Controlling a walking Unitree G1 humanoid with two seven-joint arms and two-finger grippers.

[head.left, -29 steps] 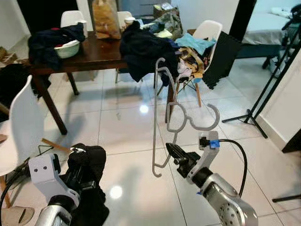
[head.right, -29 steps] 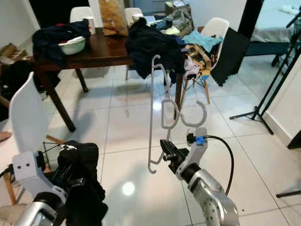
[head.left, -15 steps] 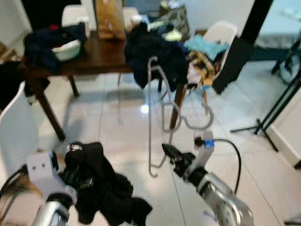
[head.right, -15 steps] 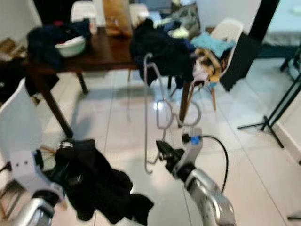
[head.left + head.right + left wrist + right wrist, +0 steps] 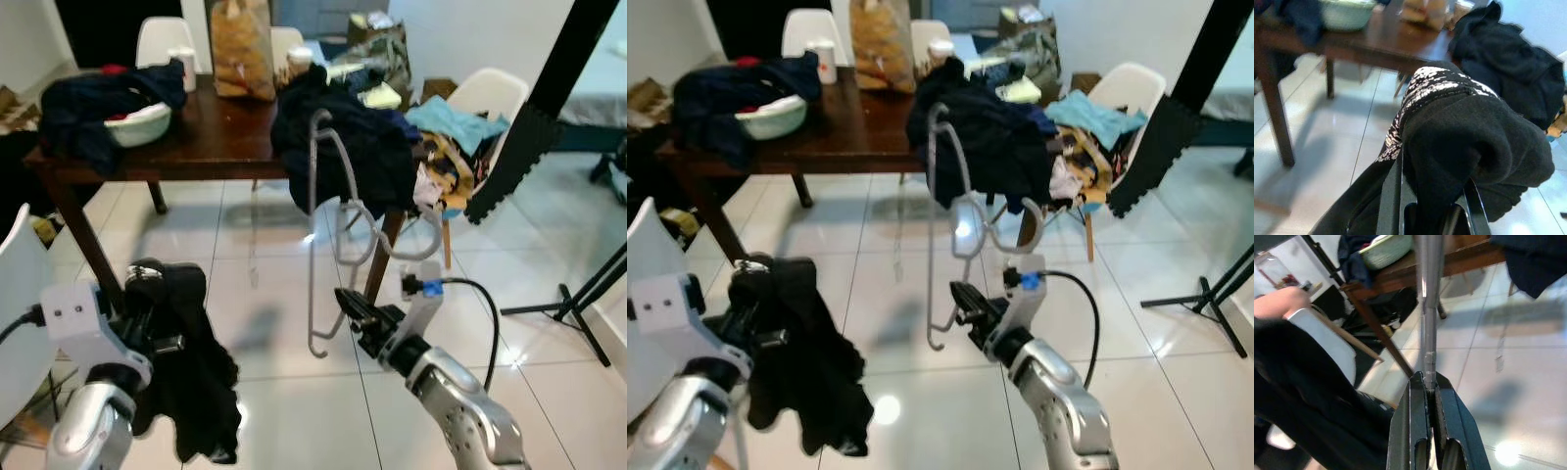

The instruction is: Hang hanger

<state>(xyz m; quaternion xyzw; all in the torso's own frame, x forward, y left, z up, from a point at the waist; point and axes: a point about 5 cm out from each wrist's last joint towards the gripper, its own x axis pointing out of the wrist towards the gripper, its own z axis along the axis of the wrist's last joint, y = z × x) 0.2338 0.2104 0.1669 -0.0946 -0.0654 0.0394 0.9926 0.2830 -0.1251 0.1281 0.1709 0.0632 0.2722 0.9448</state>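
A grey plastic hanger [image 5: 323, 215] stands upright in the air above the tiled floor, its hook curling to the right. My right gripper [image 5: 345, 302] is shut on its lower bar; in the right wrist view the black fingers [image 5: 1418, 416] clamp the grey bar [image 5: 1428, 308]. My left gripper [image 5: 147, 299] is shut on a black garment [image 5: 191, 377] that hangs down from it. In the left wrist view the black garment [image 5: 1469, 142] with a white-speckled band drapes over the fingers.
A dark wooden table [image 5: 211, 132] ahead carries dark clothes, a pale bowl [image 5: 142, 101] and a paper bag [image 5: 240, 49]. A white chair piled with clothes stands right of it, another white chair [image 5: 15, 313] at my left. A black tripod leg [image 5: 583, 294] crosses the floor on the right.
The camera has shifted, so the table looks closer. The black garment now hangs a little higher and more unfolded from my left gripper. The right gripper still holds the hanger upright.
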